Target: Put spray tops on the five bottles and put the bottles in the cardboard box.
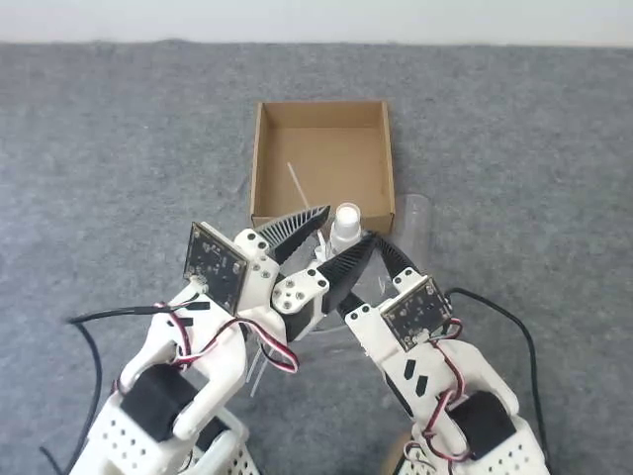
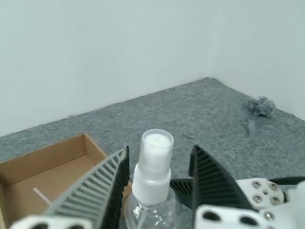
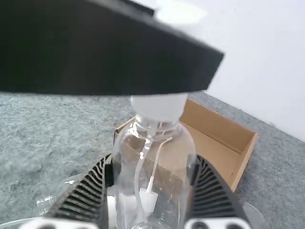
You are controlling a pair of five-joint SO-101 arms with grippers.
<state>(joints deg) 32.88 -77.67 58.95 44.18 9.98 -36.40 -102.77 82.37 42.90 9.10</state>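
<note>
1 bottle (image 3: 155, 143) by box (image 1: 320, 106) edge: R end effector (image 3: 153, 167) grips, L end effector (image 2: 160, 152) open.

Left gripper (image 2: 160, 151) spread, right gripper (image 3: 153, 167) clamped

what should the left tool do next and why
Probably close the left tool on the spray top and turn it tight. Its fingers flank the top with gaps on both sides. The top sits on the neck of the bottle, which the right tool grips by the body, just in front of the box.
</note>
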